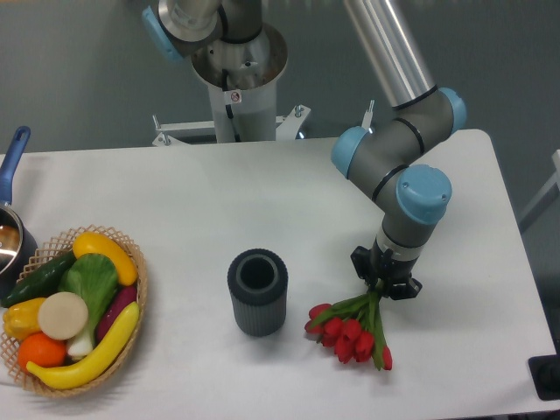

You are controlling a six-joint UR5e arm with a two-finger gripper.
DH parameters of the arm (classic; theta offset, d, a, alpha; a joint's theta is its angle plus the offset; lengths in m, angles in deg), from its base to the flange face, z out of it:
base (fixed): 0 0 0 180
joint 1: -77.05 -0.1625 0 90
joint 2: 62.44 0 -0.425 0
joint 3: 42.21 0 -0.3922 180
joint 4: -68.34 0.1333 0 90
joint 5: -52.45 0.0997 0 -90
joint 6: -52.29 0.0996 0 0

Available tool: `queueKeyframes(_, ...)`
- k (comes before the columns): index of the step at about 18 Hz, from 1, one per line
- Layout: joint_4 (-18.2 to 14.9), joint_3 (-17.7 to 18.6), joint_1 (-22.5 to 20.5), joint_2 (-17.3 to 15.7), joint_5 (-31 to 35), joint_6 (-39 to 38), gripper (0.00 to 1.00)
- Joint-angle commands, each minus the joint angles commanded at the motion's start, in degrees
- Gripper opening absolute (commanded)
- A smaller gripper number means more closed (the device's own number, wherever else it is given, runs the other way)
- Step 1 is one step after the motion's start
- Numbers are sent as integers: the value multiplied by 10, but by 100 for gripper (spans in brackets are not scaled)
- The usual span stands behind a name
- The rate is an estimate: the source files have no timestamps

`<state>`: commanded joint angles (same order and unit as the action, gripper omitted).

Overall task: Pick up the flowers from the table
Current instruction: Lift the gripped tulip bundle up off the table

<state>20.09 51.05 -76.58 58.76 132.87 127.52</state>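
The flowers (352,332), a bunch of red tulips with green stems, are at the front right of the white table (262,192). The blooms point toward the front edge. The stems run up under my gripper (382,285). The gripper points straight down over the stem end and looks shut on the stems. Its fingertips and the rest of the stems are hidden beneath the wrist. I cannot tell whether the blooms still touch the tabletop.
A dark grey ribbed cylinder cup (258,291) stands upright just left of the flowers. A wicker basket (136,289) of fruit and vegetables sits at the front left. A pot with a blue handle (12,166) is at the left edge. The arm's base (236,66) stands behind the table.
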Motion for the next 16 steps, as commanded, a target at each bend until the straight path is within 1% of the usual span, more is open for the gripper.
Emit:
queueKeyframes(2,-1,-3,-13,-10,-7,1,25)
queueKeyframes(3,0,-4,-18,-18,-22,1,25)
queueKeyframes(7,-1,-3,-49,-75,-126,-4,25)
queueKeyframes(9,-5,0,-61,-94,-157,-5,25)
queueKeyframes(10,-7,3,-65,-117,-178,-10,25)
queueKeyframes(11,-7,3,-65,-127,-198,-27,25)
queueKeyframes(13,-2,2,-70,-141,-255,-67,25)
queueKeyframes(15,-1,-1,-71,-145,-306,-88,25)
queueKeyframes(16,-2,1,-71,-154,-324,-94,25)
